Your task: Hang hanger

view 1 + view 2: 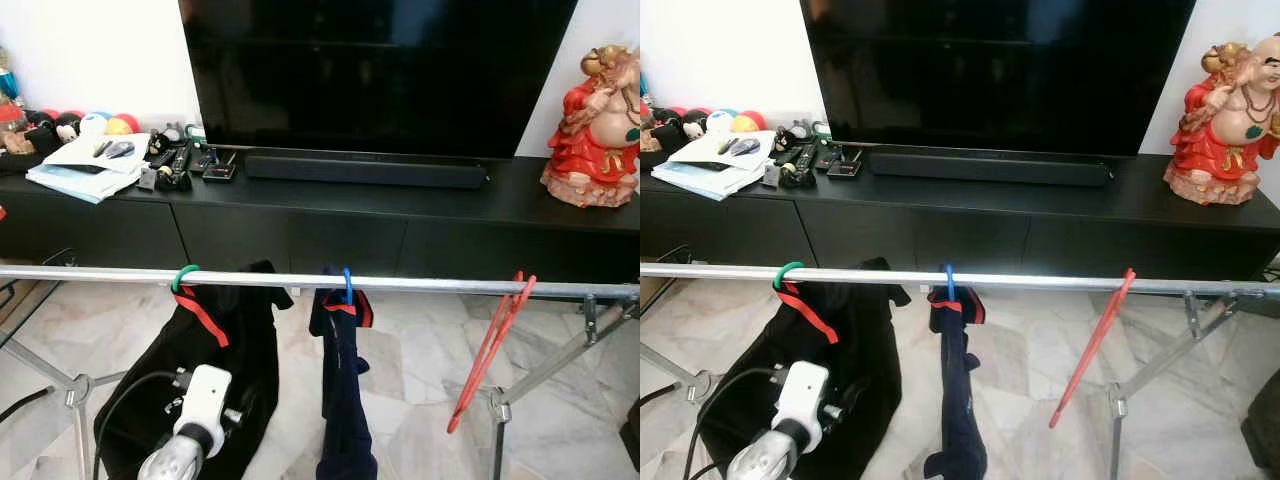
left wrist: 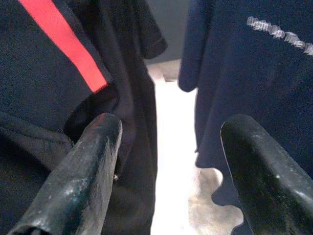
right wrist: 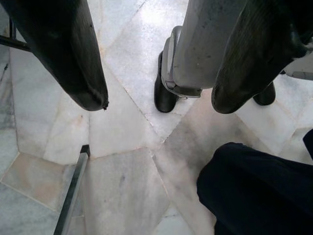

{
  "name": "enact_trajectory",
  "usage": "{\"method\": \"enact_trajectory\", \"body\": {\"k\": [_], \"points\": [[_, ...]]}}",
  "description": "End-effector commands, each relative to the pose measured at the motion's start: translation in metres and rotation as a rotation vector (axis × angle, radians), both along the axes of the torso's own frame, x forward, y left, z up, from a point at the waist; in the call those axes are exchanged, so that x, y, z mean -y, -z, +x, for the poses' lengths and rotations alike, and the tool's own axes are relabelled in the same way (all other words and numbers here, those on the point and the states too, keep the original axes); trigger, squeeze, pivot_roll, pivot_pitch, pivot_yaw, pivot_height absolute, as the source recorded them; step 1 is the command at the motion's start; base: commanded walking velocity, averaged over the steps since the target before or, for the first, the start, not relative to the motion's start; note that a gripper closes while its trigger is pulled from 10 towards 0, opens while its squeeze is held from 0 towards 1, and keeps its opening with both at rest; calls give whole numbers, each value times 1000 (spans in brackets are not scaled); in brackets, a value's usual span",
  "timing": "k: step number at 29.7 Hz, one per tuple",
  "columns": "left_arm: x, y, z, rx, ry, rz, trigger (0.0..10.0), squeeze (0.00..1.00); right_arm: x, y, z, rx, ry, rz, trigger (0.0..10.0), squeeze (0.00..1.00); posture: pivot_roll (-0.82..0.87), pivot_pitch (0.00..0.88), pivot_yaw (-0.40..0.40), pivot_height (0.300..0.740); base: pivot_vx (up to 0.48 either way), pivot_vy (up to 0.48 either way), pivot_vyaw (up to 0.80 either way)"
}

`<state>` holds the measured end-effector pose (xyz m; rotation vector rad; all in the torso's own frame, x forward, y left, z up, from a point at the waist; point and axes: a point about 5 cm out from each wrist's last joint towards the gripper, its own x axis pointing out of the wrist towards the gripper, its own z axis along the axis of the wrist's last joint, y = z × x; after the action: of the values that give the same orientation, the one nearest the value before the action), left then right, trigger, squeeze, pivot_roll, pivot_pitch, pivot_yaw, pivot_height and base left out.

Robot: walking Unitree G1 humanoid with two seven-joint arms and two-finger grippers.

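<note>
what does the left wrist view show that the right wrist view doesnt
Left wrist view: the open left gripper faces a hanging black shirt with a red stripe and a navy shirt with pale printed lettering, with a bright gap between them.

Right wrist view: the open right gripper points down at the pale marble tile floor, a grey metal rack bar, the robot's silver leg and black foot, and the navy shirt's lower end.

Both: two black fingers spread apart, holding nothing.

Even indoor daylight, head views sharp.
Glare whitens the floor in the left wrist view; nearby pincer fingers are soft-focused.
</note>
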<state>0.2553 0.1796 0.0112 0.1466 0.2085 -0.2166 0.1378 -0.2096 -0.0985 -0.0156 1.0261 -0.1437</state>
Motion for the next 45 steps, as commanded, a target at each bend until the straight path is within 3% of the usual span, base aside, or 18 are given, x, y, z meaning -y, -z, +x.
{"method": "enact_trajectory", "body": {"k": [1, 6, 13, 14, 19, 20, 24, 25, 30, 34, 40, 42, 45], "points": [[-7, -12, 2, 53, -2, 19, 10000, 0, 0, 0, -1, -3, -5, -2, 10000, 0, 49, 6, 29, 740, 0, 0, 0], [-29, -51, 5, 187, -63, 33, 10000, 0, 9, -3, 3, 3, -7, -10, 10000, 0, 61, 12, 25, 740, 0, 0, 0], [-46, -79, 9, 249, -66, 81, 10000, 0, 10, -4, 8, 8, -10, -13, 10000, 0, 68, 14, 23, 740, 0, 0, 0], [-55, -85, 11, 239, -64, 107, 10000, 1000, 4, -5, 12, 11, -16, -11, 10000, 0, 67, 16, 23, 740, 0, 0, 0], [-67, -90, 14, 196, -59, 133, 10000, 1000, -3, -4, 13, 13, -22, -5, 10000, 0, 66, 16, 24, 740, 0, 0, 0], [-75, -90, 15, 148, -85, 139, 10000, 1000, -2, -3, 10, 12, -21, -6, 10000, 0, 64, 18, 24, 740, 0, 0, 0], [-85, -93, 18, 120, -126, 154, 10000, 1000, 5, -3, 6, 11, -19, -11, 10000, 0, 67, 19, 22, 740, 0, 0, 0], [-87, -96, 20, 122, -141, 147, 10000, 0, 8, -3, 5, 11, -18, -14, 10000, 0, 70, 19, 21, 740, 0, 0, 0], [-96, -103, 27, 131, -192, 159, 10000, 0, 19, -5, 4, 12, -15, -22, 10000, 0, 69, 19, 21, 740, 0, 0, 0], [-96, -94, 32, 75, -193, 111, 10000, 0, 18, -6, 6, 14, -15, -22, 10000, 0, 67, 19, 21, 740, 0, 0, 0], [-90, -82, 42, 0, -147, 96, 10000, 0, -7, -1, 8, 10, -32, -3, 10000, 0, 63, 19, 19, 740, 0, 0, 0], [-85, -81, 50, -33, -124, 92, 10000, 0, -30, 1, 8, 7, -43, 15, 10000, 0, 57, 20, 19, 740, 0, 0, 0], [-80, -80, 53, -49, -98, 64, 10000, 0, -39, 2, 9, 6, -47, 21, 10000, 0, 57, 20, 19, 740, 0, 0, 0]]}}
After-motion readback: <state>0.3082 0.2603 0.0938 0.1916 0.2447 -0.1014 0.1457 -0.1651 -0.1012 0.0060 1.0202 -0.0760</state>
